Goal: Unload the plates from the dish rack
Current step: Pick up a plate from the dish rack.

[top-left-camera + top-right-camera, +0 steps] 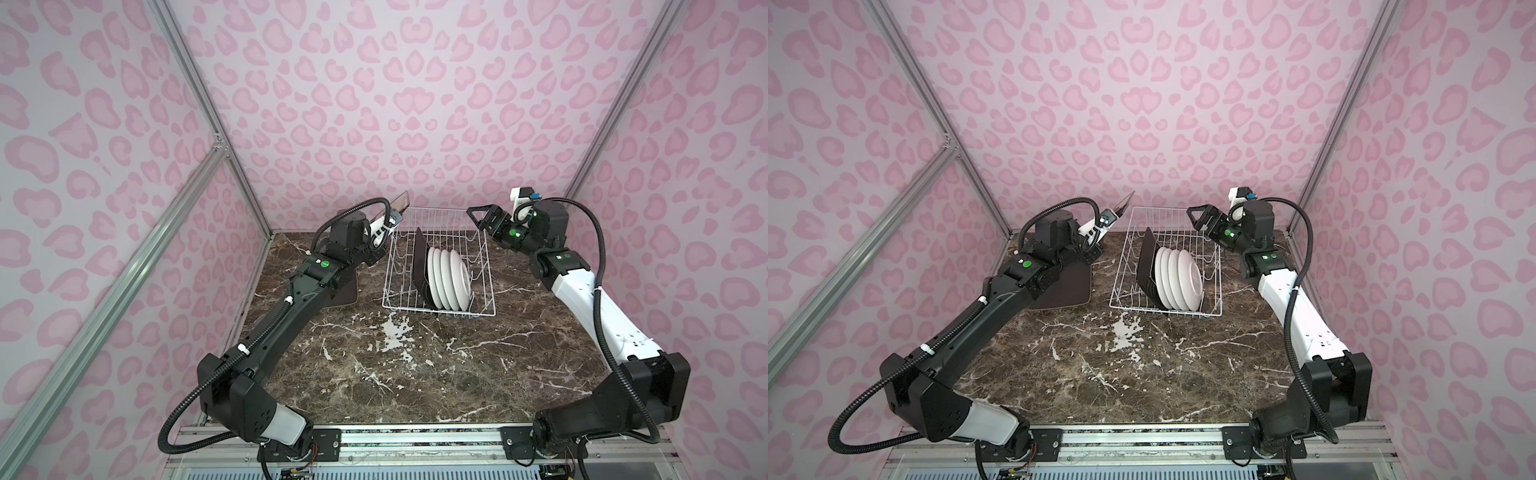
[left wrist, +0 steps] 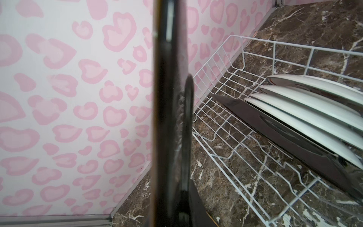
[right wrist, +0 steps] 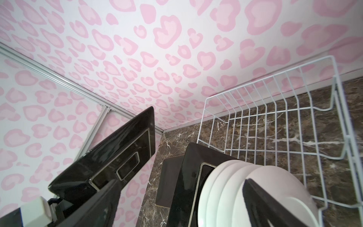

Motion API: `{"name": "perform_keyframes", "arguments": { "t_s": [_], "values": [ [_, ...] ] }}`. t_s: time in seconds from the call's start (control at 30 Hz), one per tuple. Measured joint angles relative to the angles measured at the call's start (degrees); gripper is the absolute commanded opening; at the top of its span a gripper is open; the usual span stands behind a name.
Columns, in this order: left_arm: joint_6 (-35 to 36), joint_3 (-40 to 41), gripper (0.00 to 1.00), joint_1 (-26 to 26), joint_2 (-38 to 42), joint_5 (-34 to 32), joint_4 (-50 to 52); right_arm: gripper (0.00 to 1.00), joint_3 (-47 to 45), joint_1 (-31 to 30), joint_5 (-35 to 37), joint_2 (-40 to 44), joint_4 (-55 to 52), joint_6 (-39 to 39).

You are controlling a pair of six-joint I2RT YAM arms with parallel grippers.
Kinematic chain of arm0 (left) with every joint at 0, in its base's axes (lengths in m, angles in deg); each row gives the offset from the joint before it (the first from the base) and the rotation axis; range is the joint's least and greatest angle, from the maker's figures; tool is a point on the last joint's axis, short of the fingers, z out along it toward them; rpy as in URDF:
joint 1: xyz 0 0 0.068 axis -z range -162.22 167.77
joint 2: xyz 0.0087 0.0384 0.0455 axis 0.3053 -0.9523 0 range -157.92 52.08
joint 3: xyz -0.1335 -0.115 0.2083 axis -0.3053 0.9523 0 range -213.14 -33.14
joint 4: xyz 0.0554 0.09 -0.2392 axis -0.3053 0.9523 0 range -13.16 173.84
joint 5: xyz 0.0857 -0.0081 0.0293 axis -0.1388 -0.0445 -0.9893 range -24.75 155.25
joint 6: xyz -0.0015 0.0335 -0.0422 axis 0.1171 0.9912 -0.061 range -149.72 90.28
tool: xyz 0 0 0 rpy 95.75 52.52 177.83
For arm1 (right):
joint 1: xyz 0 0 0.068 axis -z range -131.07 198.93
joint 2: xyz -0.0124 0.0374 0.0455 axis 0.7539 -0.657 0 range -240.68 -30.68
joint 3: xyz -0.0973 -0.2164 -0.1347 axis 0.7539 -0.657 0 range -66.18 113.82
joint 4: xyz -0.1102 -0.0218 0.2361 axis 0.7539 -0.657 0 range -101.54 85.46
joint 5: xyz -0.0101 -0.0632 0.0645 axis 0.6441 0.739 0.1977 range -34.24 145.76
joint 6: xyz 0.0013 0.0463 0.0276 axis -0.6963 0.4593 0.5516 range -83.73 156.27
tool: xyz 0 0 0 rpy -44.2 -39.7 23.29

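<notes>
– Where the left claw stands by the far left corner of the dish rack, what does it hold?
– It is closed on the edge of a raised square plate, dark back showing, tilted and lifted clear of the rack. The plate's face cannot be made out, and the far finger is probably hidden behind it.
– And the other plates?
– One, the second square plate, lies flat on the counter just left of the rack, partly under the left arm. Another, the third square plate, stands on edge inside the rack. Just beside it, on its right, four round white plates stand upright in a row.
– And the right claw?
– Its jaws are wide apart with nothing between them. It is raised above the rack's far right corner, apart from every plate.
</notes>
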Motion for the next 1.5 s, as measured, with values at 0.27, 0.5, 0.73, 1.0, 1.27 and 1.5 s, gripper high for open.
{"name": "perform_keyframes", "arguments": {
  "t_s": [0.27,0.5,0.73,1.0,1.27,1.5],
  "values": [
    [9.53,5.38,0.04,2.49,0.96,-1.57,-5.60,0.99,4.72,-3.93,-0.85,-3.69,0.87,1.14],
    [17.51,9.90,0.04,4.96,1.05,-3.23,-11.23,0.97,7.63,-5.81,-1.27,-6.05,0.90,2.16],
    [21.77,13.51,0.04,6.23,1.25,-3.78,-17.29,0.93,10.38,-7.74,-1.75,-8.68,-0.50,2.64],
    [24.44,14.53,0.04,7.52,1.27,-4.66,-23.50,0.87,10.86,-8.52,-1.99,-10.69,-3.13,3.50],
    [26.36,15.93,0.04,9.01,1.25,-4.81,-25.86,0.73,12.00,-9.27,-2.97,-12.50,-3.85,4.44],
    [27.12,16.26,0.04,9.68,1.18,-4.83,-26.73,0.62,12.00,-9.49,-3.87,-13.27,-4.57,4.94]
  ]
}}
